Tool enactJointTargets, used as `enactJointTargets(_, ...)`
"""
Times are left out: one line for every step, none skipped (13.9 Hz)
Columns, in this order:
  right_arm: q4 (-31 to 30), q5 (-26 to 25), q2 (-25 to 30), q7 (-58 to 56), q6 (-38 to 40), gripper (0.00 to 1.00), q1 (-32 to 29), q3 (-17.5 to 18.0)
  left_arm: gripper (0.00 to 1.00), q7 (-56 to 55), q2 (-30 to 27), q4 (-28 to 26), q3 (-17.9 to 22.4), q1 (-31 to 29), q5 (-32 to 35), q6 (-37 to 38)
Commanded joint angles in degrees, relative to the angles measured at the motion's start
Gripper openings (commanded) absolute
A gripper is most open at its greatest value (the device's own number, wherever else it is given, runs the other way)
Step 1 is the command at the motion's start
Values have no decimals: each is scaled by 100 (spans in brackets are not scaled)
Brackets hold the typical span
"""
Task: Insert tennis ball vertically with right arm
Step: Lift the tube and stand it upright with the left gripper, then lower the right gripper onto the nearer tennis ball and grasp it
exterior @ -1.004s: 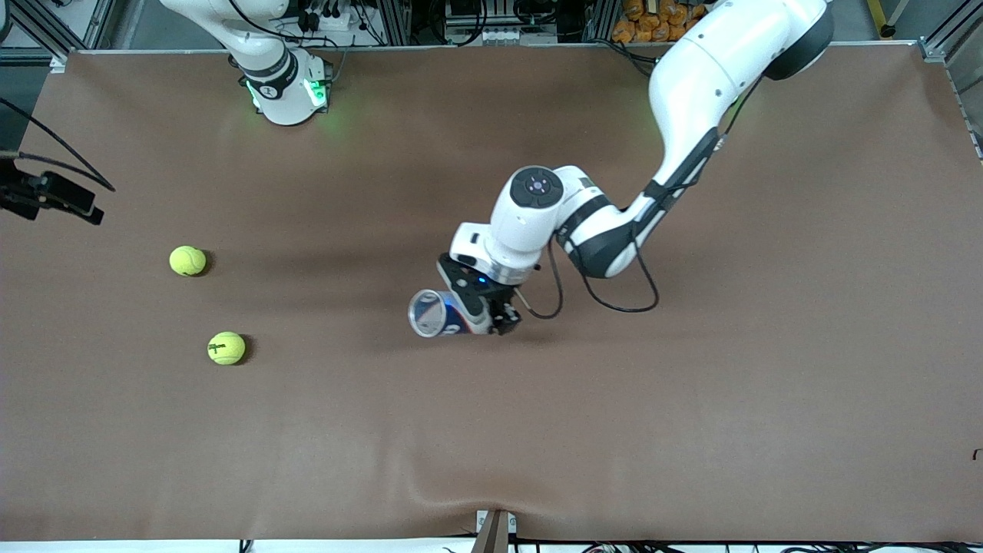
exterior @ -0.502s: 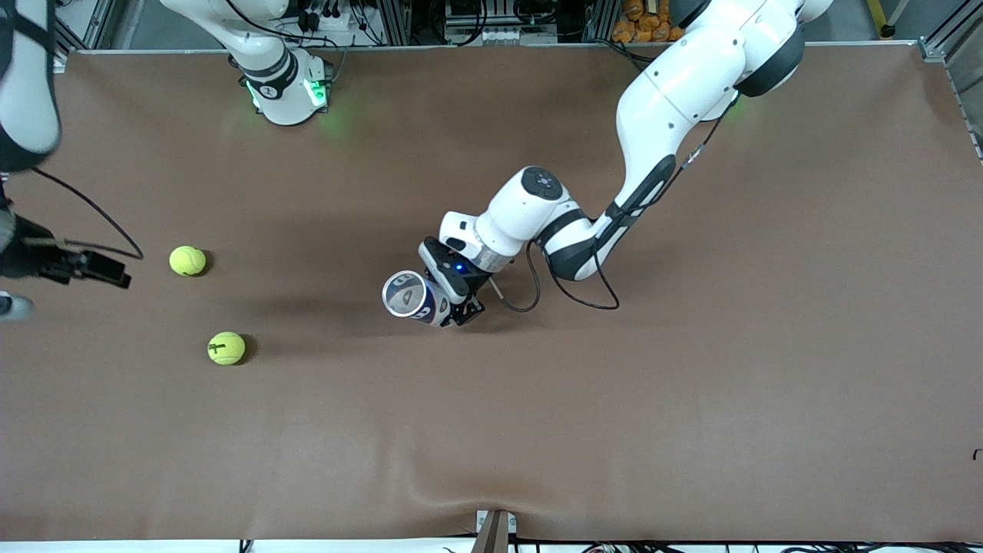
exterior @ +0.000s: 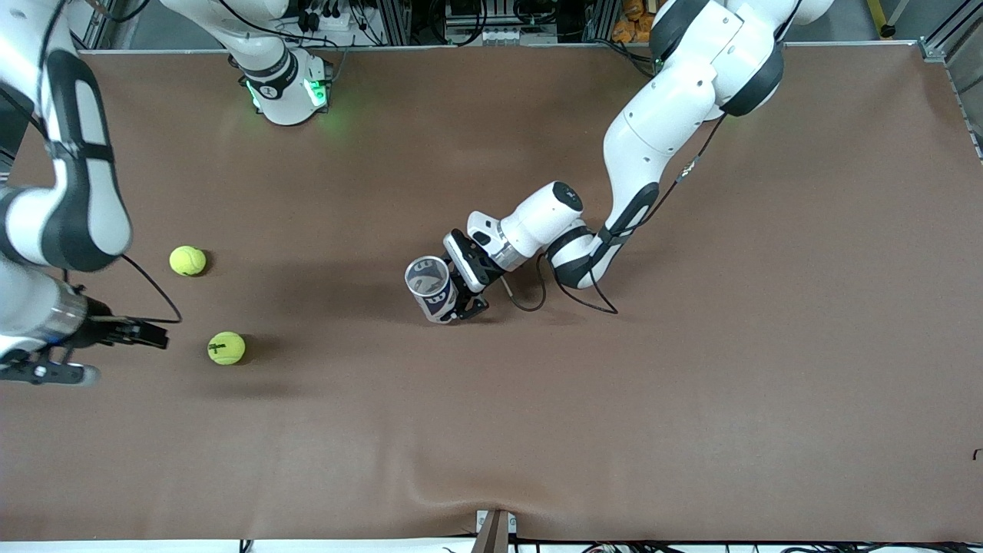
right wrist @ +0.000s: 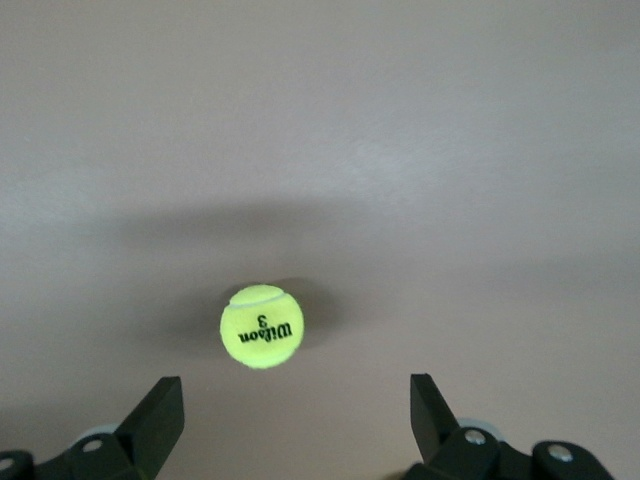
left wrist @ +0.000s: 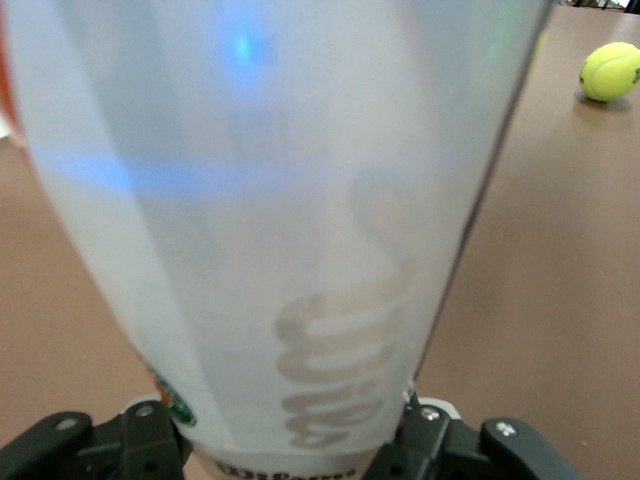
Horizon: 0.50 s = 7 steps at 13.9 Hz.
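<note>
Brown table (exterior: 691, 384): left gripper (exterior: 461, 290) clamps can (exterior: 430, 288) upright; your right gripper (right wrist: 297, 420), wide open, empty, above ball (right wrist: 261, 327). Centre ball, descend straight.

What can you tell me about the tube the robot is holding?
The tube is a see-through plastic can for tennis balls, with a dark blue label and white letters on its side. Its round top is open and nothing shows inside. It stands nearly upright near the middle of the brown table, tipped a little. The left hand is shut on its lower part, one finger on each side. Whether its bottom touches the table cannot be seen.
</note>
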State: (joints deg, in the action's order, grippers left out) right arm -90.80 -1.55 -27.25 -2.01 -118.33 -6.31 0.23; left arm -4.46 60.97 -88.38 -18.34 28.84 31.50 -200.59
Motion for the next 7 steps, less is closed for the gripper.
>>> enactJointTargets(-86,23,-499,25,-591,100,60,30,73,-64,37,75,93,51,145,-120)
enactJointTargets(-209,24,-588,16,-821,100,103,30,73,-64,72,84,93,51,154,-120)
enactJointTargets(-297,24,-632,25,-971,100,164,30,73,-64,99,75,102,60,154,-129)
enactJointTargets(-377,24,-702,25,-1094,100,269,21,73,-64,160,75,111,52,154,-138)
enactJointTargets(-430,6,-738,25,-1252,100,305,21,73,-64,169,75,111,43,189,-155)
enactJointTargets(-430,-37,-834,-36,-1297,100,262,21,73,-64,170,75,111,43,216,-156)
enactJointTargets(-430,-55,-931,-36,-1341,100,244,21,73,-64,178,75,111,34,216,-156)
